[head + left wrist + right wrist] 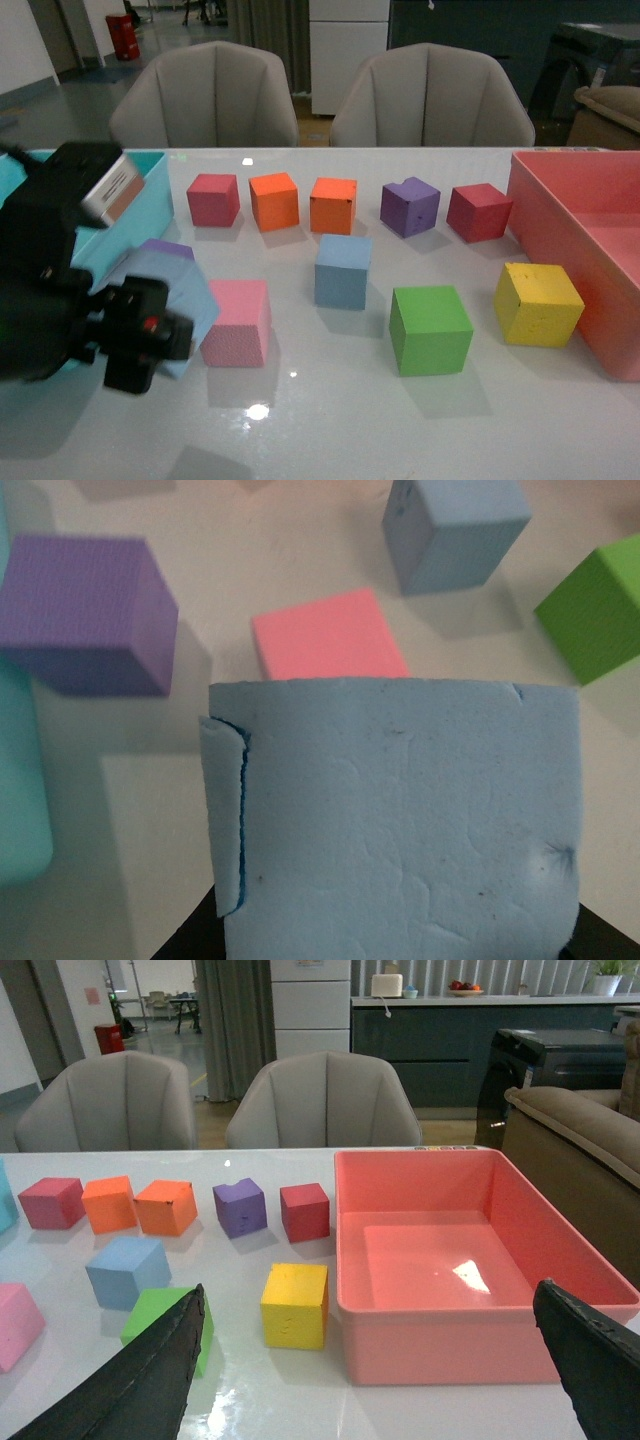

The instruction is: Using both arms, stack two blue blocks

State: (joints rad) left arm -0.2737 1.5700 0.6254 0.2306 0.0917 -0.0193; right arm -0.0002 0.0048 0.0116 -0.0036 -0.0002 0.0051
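My left gripper [150,335] is shut on a pale blue block [178,288] and holds it above the table at the front left. In the left wrist view this block [400,820] fills the lower frame, with a slit in its left side, and hides the jaws. The second blue block [343,270] stands free at the table's middle; it also shows in the left wrist view [455,530] and the right wrist view [125,1270]. My right gripper [370,1380] is open and empty, raised near the front right, and does not show in the front view.
A pink block [240,322] sits just right of the held block, a purple one [160,250] behind it, beside the teal bin [145,195]. Green [430,328] and yellow [538,303] blocks stand front right. A pink tray [580,230] lies at the right; a row of coloured blocks lies behind.
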